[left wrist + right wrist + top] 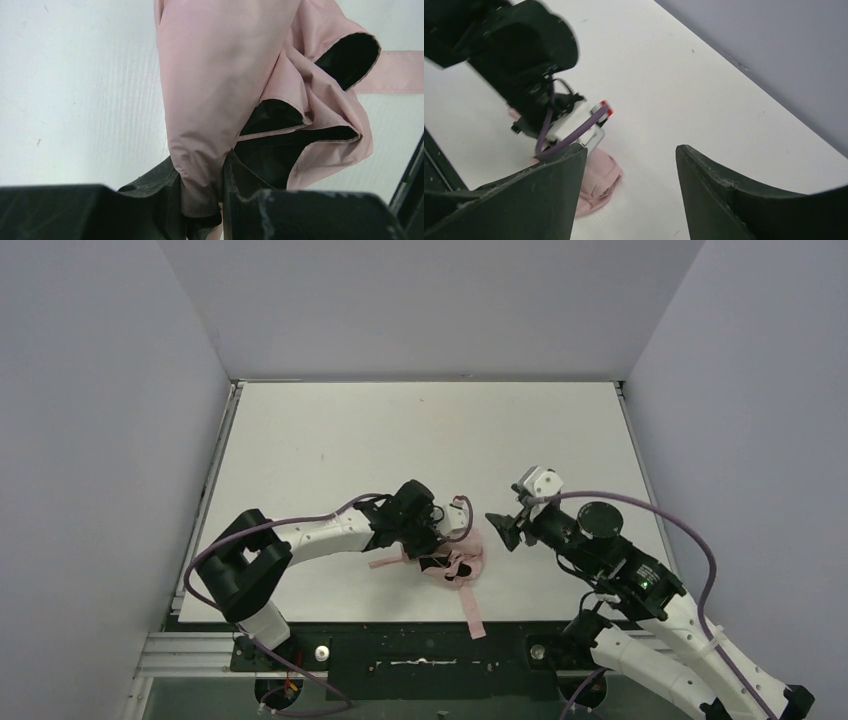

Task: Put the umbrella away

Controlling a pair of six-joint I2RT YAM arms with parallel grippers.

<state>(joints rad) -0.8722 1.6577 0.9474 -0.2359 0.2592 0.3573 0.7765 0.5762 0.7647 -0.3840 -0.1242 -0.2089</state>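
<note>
The left gripper [200, 202] is clamped on a fold of the pale pink folding umbrella [215, 90], which lies crumpled on the white surface [400, 440] just past its fingertips. The cloth looks light, limp and slick, and would likely slip. The stiff black shaft, possibly buried under the folds, is the surer hold. Beyond the umbrella, the right gripper [500, 528] hovers near, jaws apart and empty.

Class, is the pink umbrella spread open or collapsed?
Collapsed: the umbrella is a small crumpled bundle, its fabric folds loose and unwrapped, its strap trailing free.
</note>
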